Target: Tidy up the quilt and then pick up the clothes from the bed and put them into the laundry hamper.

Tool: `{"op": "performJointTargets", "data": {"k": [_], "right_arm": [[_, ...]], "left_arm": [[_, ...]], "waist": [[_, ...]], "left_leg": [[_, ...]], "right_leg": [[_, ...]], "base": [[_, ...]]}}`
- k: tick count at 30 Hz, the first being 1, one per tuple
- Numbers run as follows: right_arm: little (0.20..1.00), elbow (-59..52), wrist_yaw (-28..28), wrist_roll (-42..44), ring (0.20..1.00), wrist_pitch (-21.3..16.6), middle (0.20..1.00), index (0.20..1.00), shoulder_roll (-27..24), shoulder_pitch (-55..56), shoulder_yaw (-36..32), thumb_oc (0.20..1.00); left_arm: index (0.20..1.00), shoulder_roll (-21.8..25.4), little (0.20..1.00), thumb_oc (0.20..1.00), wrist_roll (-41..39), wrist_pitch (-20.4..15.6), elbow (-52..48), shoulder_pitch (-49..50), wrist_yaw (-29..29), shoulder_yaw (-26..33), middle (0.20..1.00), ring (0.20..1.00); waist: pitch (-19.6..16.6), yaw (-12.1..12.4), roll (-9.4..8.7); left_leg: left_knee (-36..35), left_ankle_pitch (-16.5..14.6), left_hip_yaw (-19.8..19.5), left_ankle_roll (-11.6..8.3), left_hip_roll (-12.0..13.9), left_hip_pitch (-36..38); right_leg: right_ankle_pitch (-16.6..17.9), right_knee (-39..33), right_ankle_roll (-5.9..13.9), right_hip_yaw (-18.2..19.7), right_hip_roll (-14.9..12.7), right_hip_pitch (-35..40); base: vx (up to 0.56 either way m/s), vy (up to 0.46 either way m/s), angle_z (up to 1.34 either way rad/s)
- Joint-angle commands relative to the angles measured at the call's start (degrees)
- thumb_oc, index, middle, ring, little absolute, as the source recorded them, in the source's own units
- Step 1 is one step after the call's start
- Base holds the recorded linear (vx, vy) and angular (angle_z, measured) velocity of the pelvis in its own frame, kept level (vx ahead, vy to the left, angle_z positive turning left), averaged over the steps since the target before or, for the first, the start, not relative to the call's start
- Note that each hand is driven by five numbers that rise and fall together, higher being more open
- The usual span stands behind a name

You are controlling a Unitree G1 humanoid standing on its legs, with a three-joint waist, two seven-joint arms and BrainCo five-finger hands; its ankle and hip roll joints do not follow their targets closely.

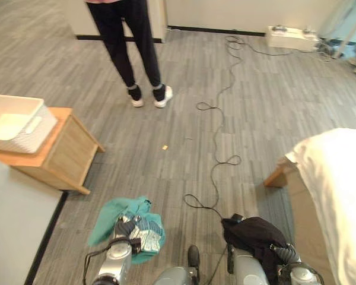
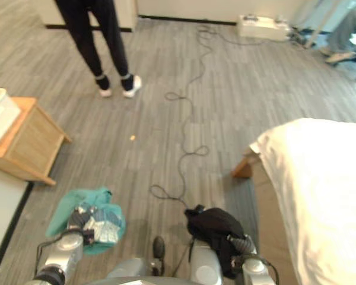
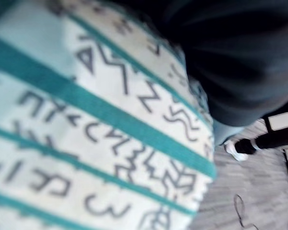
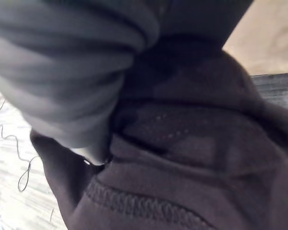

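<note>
Teal cloth (image 1: 113,218) with a white patterned band hangs low at about 7 o'clock in the head views, bunched over the left hand (image 1: 132,232), whose silver fingers curl round it. In the left wrist view the patterned cloth covers most of what lies past the dark ribbed cover. A black garment (image 1: 256,235) sits at about 5 o'clock, draped over the right hand (image 2: 240,244); those fingers are nearly closed, and the right wrist view gives dark folds and a stitched hem. At 3 o'clock the bed (image 2: 249,168) juts in, its wooden corner showing under the pale quilt (image 2: 320,178) that lies smooth across it. At 9 o'clock a white laundry hamper (image 1: 18,124) stands on a wooden cabinet (image 1: 65,155). A person (image 1: 133,47) in black trousers and white shoes stands at 11 o'clock on the grey plank floor (image 1: 255,113).
</note>
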Motion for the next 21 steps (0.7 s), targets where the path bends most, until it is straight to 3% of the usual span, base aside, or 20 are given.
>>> {"op": "performJointTargets", "data": {"k": [1,3,4,11,13,14,16,17,18,19,20,21], "right_arm": [[0.200,0.15,-1.25,2.44,0.200,-0.86,0.200,0.200,-1.99,-0.68,-1.22,0.200],[0.200,1.95,-0.65,2.01,0.200,-0.41,0.200,0.200,-2.22,-1.74,-1.10,0.200],[0.200,7.51,1.89,-8.23,0.200,4.25,0.200,0.200,-2.06,-4.43,8.17,0.200],[0.200,6.06,2.43,-7.49,0.200,4.17,0.200,0.200,-1.86,-4.38,8.44,0.200],[0.200,5.01,2.21,-7.86,0.200,4.06,0.200,0.200,-2.39,-4.53,8.28,0.200],[0.200,3.55,1.36,-8.78,0.200,4.43,0.200,0.200,-4.04,-4.81,7.70,0.200],[0.200,3.17,1.07,-8.62,0.200,4.69,0.200,0.200,-4.50,-4.98,7.24,0.200],[0.200,2.70,1.02,-8.40,0.200,4.96,0.200,0.200,-4.77,-4.96,6.94,0.200],[0.200,1.15,0.98,-8.27,0.200,5.04,0.200,0.200,-4.91,-4.75,6.88,0.200],[0.200,1.09,0.98,-8.27,0.200,5.07,0.200,0.200,-4.91,-4.68,6.88,0.200],[0.200,-0.27,0.95,-8.36,0.200,4.81,0.200,0.200,-5.10,-4.31,6.91,0.200],[0.200,-1.23,0.93,-8.61,0.200,4.55,0.200,0.200,-5.40,-4.08,7.14,0.200]], "left_arm": [[0.200,-0.85,0.200,0.200,3.41,-1.39,-0.02,-3.62,-0.39,0.17,0.200,0.200],[0.200,-1.92,0.200,0.200,3.00,-1.50,3.47,-3.13,-0.93,1.00,0.200,0.200],[0.200,-4.89,0.200,0.200,14.40,2.43,15.59,-5.74,-2.46,-6.90,0.200,0.200],[0.200,-4.50,0.200,0.200,15.29,3.00,16.68,-5.52,-2.93,-6.96,0.200,0.200],[0.200,-4.35,0.200,0.200,15.16,3.11,16.82,-6.02,-2.91,-6.81,0.200,0.200],[0.200,-4.40,0.200,0.200,14.30,3.48,16.46,-7.05,-2.65,-6.70,0.200,0.200],[0.200,-4.39,0.200,0.200,14.33,3.72,16.16,-7.36,-2.51,-6.86,0.200,0.200],[0.200,-4.37,0.200,0.200,14.61,3.86,16.41,-7.25,-2.53,-6.90,0.200,0.200],[0.200,-4.29,0.200,0.200,14.64,3.84,16.21,-6.85,-2.55,-6.58,0.200,0.200],[0.200,-4.29,0.200,0.200,14.64,3.84,16.20,-6.80,-2.55,-6.60,0.200,0.200],[0.200,-4.19,0.200,0.200,14.52,3.80,15.82,-6.37,-2.58,-6.22,0.200,0.200],[0.200,-4.01,0.200,0.200,14.39,3.63,15.13,-5.96,-2.49,-5.92,0.200,0.200]], "waist": [[1.93,-0.53,-0.96],[0.95,-0.19,-0.91],[-2.02,4.22,0.08],[-1.57,4.54,0.22],[-0.43,5.10,-0.23],[1.89,5.93,-0.93],[2.32,5.80,-1.37],[2.27,5.94,-1.77],[1.54,6.74,-1.77],[1.57,6.83,-1.90],[0.99,7.33,-1.62],[0.49,7.96,-0.91]], "left_leg": [[5.25,-6.52,0.56,-5.78,7.12,-1.17],[4.63,-6.35,1.22,-5.79,6.94,-0.67],[-1.44,-4.18,-3.91,-7.15,6.11,5.35],[0.94,-4.92,-4.18,-7.66,6.78,6.36],[9.50,-6.24,-3.70,-9.00,6.37,2.42],[25.81,-0.19,-2.12,-11.63,7.86,-7.00],[30.74,1.23,-0.23,-11.55,9.22,-10.68],[31.72,0.68,2.46,-10.71,10.08,-12.63],[26.68,-1.24,6.53,-9.67,10.47,-15.09],[26.54,-1.30,6.70,-9.60,10.31,-14.86],[21.46,-2.21,8.31,-8.88,9.70,-14.93],[15.28,-0.50,9.07,-8.98,9.04,-14.84]], "right_leg": [[6.43,-10.76,1.91,-2.27,-2.12,13.39],[7.50,-11.55,2.33,-2.74,-2.09,14.30],[4.05,-14.24,-1.85,-2.90,6.35,22.07],[1.82,-11.38,-3.13,-2.52,7.24,22.04],[1.75,-11.39,-3.65,-2.94,6.71,22.47],[1.49,-12.17,-4.72,-5.06,5.45,24.66],[1.14,-12.14,-5.17,-6.12,5.10,25.05],[0.48,-12.54,-5.25,-6.65,4.81,26.00],[-0.40,-14.23,-4.87,-6.96,4.75,28.23],[-0.45,-14.35,-4.78,-6.89,4.56,28.41],[-0.94,-15.35,-4.24,-6.78,4.41,29.39],[-1.50,-16.01,-3.76,-6.57,4.74,30.30]], "base": [[0.02,-0.037,0.66],[0.06,-0.059,0.20],[0.09,-0.043,-0.05],[0.08,-0.076,-0.01],[0.04,-0.140,0.06],[0.05,-0.152,0.02],[0.10,-0.133,0.37],[0.35,-0.073,0.73],[0.33,-0.016,0.46],[0.39,0.069,0.11],[0.31,0.117,-0.36],[0.46,0.174,-0.41]]}}
